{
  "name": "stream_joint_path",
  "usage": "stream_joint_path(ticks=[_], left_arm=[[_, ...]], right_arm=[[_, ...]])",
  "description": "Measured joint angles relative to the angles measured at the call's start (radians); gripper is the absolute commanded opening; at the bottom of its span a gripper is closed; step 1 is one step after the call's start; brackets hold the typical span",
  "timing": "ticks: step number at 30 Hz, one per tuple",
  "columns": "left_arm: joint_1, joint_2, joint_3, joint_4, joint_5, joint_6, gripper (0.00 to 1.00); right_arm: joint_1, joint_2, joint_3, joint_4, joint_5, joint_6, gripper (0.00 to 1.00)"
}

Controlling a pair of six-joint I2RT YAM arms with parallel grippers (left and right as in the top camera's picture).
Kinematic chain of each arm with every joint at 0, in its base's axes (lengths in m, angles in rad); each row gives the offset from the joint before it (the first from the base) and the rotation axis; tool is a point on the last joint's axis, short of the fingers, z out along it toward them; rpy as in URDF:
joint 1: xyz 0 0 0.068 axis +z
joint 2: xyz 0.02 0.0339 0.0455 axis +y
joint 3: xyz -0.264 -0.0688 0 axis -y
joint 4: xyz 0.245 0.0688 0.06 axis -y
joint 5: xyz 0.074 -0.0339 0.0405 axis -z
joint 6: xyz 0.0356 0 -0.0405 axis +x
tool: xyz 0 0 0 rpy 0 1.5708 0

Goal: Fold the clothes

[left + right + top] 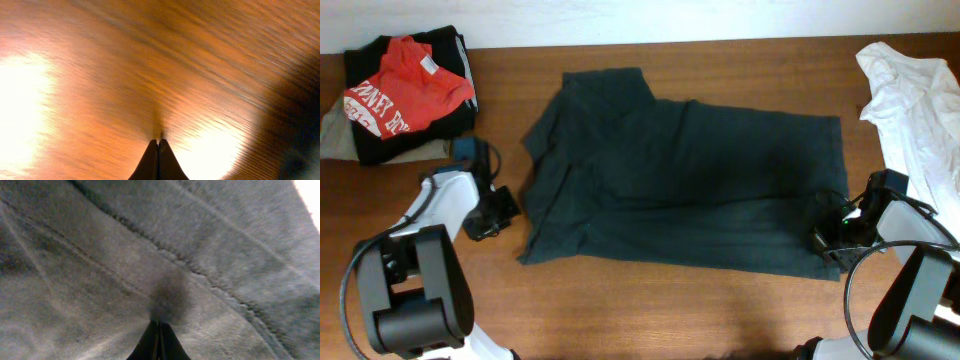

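Note:
A dark green shirt (685, 180) lies spread flat across the middle of the table. My left gripper (498, 212) is shut and empty over bare wood just left of the shirt's lower left edge. In the left wrist view its tips (159, 142) meet over the wood, with the dark cloth (302, 120) at the right edge. My right gripper (826, 236) sits over the shirt's lower right corner. In the right wrist view its fingers (159, 324) are shut, tips down against the cloth (100, 280) near a hem seam (220, 287). No cloth shows between the fingers.
A pile of clothes with a red printed shirt (405, 85) on top of black ones sits at the far left corner. A crumpled white garment (915, 100) lies at the far right. The table's front edge runs close behind both arms.

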Motion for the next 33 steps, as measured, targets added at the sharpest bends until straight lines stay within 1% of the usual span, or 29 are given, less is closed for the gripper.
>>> stream_joint_path(ticks=[3,4,6,8,10,13,16,21,23,26,33], left_arm=[[0.071,-0.002,-0.001,-0.014,-0.014,-0.027,0.01],[0.083,-0.015,-0.003,-0.018,-0.017,-0.034,0.01],[0.080,-0.097,-0.009,-0.010,-0.015,-0.035,0.01],[0.058,-0.204,-0.009,0.052,0.055,0.011,0.01],[0.014,-0.241,-0.006,0.129,0.169,0.067,0.01],[-0.064,-0.198,-0.006,0.272,0.259,0.146,0.01],[-0.079,-0.100,0.024,0.368,0.296,0.198,0.01],[-0.079,0.054,0.130,0.443,0.321,0.242,0.01],[-0.080,0.100,0.143,0.449,0.324,0.245,0.01],[-0.082,0.138,0.144,0.449,0.325,0.246,0.01],[-0.086,0.160,0.147,0.453,0.325,0.246,0.01]], right_arm=[[0.000,0.005,0.050,-0.055,0.078,0.000,0.04],[0.000,0.008,0.081,-0.097,0.113,0.000,0.04],[0.000,0.012,0.195,-0.212,0.173,0.001,0.04],[0.001,0.013,0.293,-0.271,0.165,-0.008,0.04],[0.013,0.013,0.341,-0.278,0.099,-0.050,0.04],[0.098,0.013,0.344,-0.290,0.034,-0.082,0.04],[0.229,0.013,0.344,-0.281,0.018,-0.089,0.04],[0.381,0.013,0.343,-0.272,0.029,-0.081,0.04],[0.411,0.013,0.343,-0.272,0.034,-0.078,0.05],[0.415,0.013,0.343,-0.270,0.042,-0.063,0.04],[0.415,0.013,0.343,-0.269,0.049,-0.055,0.04]])
